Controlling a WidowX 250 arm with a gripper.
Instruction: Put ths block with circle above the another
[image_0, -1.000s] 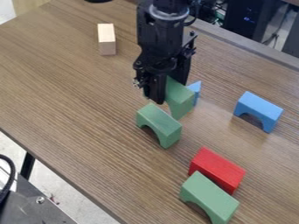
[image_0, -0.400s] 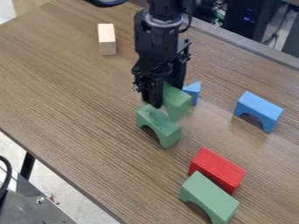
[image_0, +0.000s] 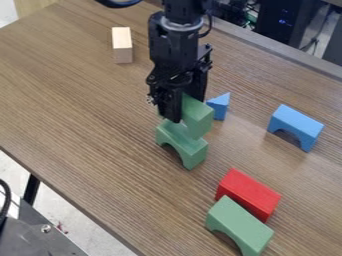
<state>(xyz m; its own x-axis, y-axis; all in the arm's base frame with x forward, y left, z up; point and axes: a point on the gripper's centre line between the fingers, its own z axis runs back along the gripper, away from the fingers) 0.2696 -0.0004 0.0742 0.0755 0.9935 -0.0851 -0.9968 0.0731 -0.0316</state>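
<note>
Desk: brown, streaky woodgrain.
Hand: black, closed round the top block.
Top block: green, smooth, over the green arch; contact unclear.
Red block: oblong, beside another green arch.
Blue arch: hollowed underneath.
Pale block: bare wood.
Wedge: blue, pointed.

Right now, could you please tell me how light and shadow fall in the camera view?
In the camera view, soft light, with the top of the red block brighter than its side; shade under the arch of the blue block; the tool dark, with little detail; similar greens make contact between the held block and the lower green block hard to judge.
</note>
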